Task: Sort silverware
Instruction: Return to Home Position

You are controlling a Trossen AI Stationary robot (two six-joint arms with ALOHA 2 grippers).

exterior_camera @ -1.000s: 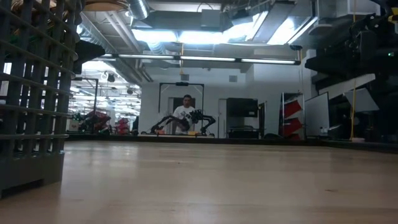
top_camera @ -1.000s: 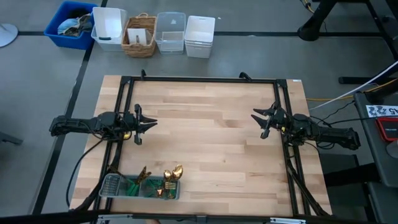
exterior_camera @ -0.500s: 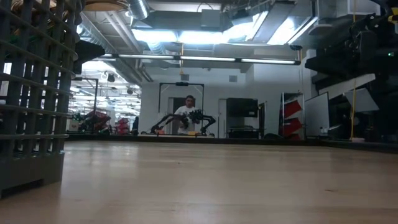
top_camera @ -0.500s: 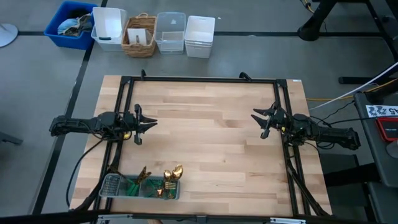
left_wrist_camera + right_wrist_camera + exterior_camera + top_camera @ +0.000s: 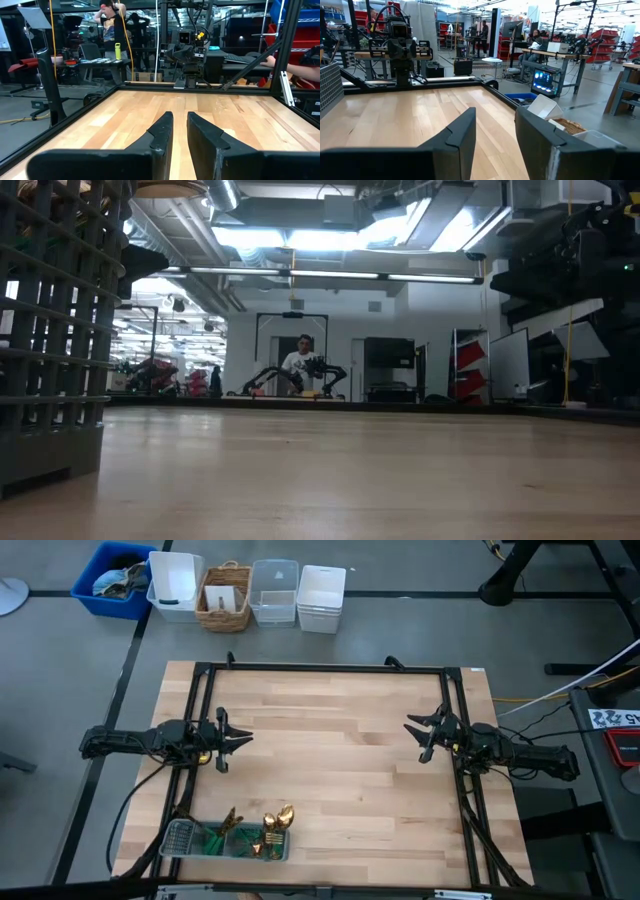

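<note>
Nothing has moved: left gripper [image 5: 240,738] barely parted, right gripper [image 5: 415,732] wider, both empty, gold-headed teal-handled silverware [image 5: 272,825] in the grey mesh tray [image 5: 178,837], so sorting looks finished.

High cam angled down on whole surface [image 5: 330,750]. Low cam at surface level, tight beside mesh tray [image 5: 50,330]. Wrist cams face each other across it.

A robotics lab in an open industrial hall. Bare ceiling ducts [image 5: 300,225] and strip lights [image 5: 330,277] run overhead. Another arm rig [image 5: 300,373] stands on a far bench. Red parts bins [image 5: 602,47] fill shelving at the right, and a person [image 5: 536,36] sits at a workbench [image 5: 555,52] above a lit monitor [image 5: 543,80].
</note>
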